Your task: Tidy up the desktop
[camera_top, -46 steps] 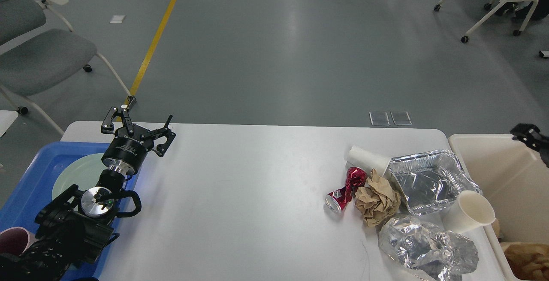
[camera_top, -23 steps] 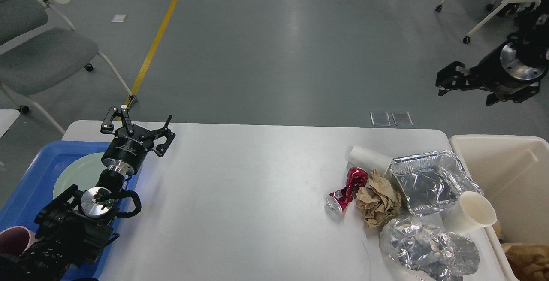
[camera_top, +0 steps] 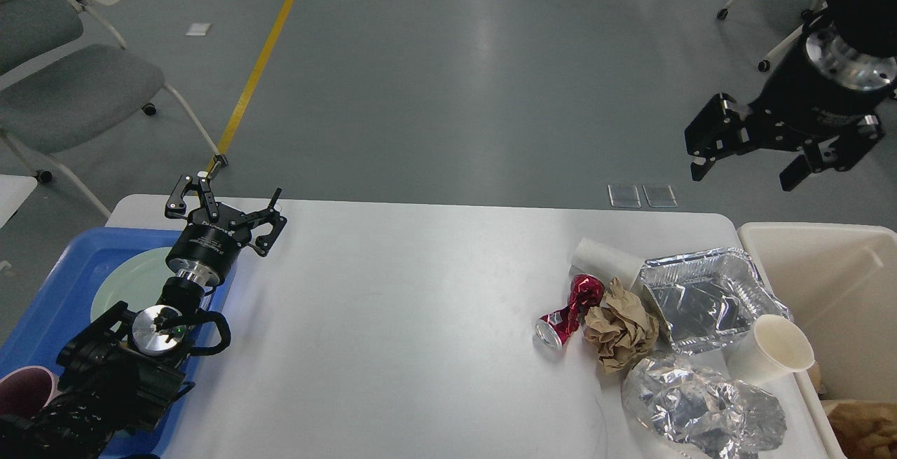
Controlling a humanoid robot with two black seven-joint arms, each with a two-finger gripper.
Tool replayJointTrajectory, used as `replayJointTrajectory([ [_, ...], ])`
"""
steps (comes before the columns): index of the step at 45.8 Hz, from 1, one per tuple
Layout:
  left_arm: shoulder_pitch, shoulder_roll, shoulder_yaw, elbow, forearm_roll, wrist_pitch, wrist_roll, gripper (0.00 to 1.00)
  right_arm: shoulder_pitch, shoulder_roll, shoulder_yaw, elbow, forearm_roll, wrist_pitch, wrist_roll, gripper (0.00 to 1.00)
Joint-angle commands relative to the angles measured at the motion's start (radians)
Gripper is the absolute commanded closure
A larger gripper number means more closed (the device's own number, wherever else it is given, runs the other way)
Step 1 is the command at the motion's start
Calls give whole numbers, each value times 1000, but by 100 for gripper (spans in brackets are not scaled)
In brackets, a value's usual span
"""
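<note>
The white desktop [camera_top: 392, 319] bears a cluster of litter at its right side: a crushed red can [camera_top: 569, 308], a crumpled brown paper ball [camera_top: 620, 326], an empty foil tray [camera_top: 708, 298], crumpled foil [camera_top: 701, 403], a white paper cup on its side [camera_top: 606, 259] and another white cup [camera_top: 774, 350]. My left gripper [camera_top: 224, 200] is open and empty over the desktop's far left corner. My right gripper [camera_top: 746, 172] is open and empty, raised high above the floor beyond the desktop's far right corner.
A blue tray [camera_top: 42, 298] at the left holds a pale green plate [camera_top: 133, 280] and a pink cup [camera_top: 24, 389]. A cream bin [camera_top: 834, 284] at the right holds brown paper [camera_top: 865, 427]. Chairs stand on the floor at far left and far right.
My right arm has swung up from the bin's edge into view at the upper right, and its gripper has come higher and leftward. The left arm has not moved.
</note>
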State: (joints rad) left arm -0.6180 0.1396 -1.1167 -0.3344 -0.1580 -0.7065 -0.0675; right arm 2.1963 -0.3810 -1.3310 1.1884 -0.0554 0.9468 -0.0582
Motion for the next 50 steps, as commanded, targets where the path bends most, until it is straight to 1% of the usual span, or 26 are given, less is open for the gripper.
replayJointTrajectory([
  [1, 0, 0, 0, 0, 0, -1, 0, 4, -222, -99, 9, -81, 3, -94, 0, 0],
  [4, 0, -1, 0, 0, 0, -1, 0, 4, -321, -145, 9, -127, 8, -154, 0, 0],
  [8, 0, 0, 0, 0, 0, -1, 0, 4, -426, -197, 9, -144, 9, -232, 0, 0],
  [9, 0, 0, 0, 0, 0, -1, 0, 4, -476, -229, 9, -144, 9, -278, 0, 0],
  [10, 0, 0, 0, 0, 0, -1, 0, 4, -495, -240, 10, -144, 8, -296, 0, 0],
  [15, 0, 0, -2, 0, 0, -1, 0, 4, -562, -283, 19, -144, 8, -355, 0, 0],
  [23, 0, 0, 0, 0, 0, 1, 0, 4, -651, -308, 72, -145, 8, -387, 1, 0],
  [34, 0, 0, -2, 0, 0, -1, 0, 4, -762, -306, 154, -148, 9, -485, 0, 0],
  [45, -2, 0, -2, 0, 0, 1, 0, 4, -832, -300, 161, -150, 11, -603, 0, 0],
  [48, 0, 0, 0, 0, 0, 1, 0, 4, -851, -297, 161, -148, 11, -637, 0, 6],
  [50, 0, 0, -2, 0, 0, -1, 0, 4, -856, -297, 162, -147, 11, -666, 0, 15],
])
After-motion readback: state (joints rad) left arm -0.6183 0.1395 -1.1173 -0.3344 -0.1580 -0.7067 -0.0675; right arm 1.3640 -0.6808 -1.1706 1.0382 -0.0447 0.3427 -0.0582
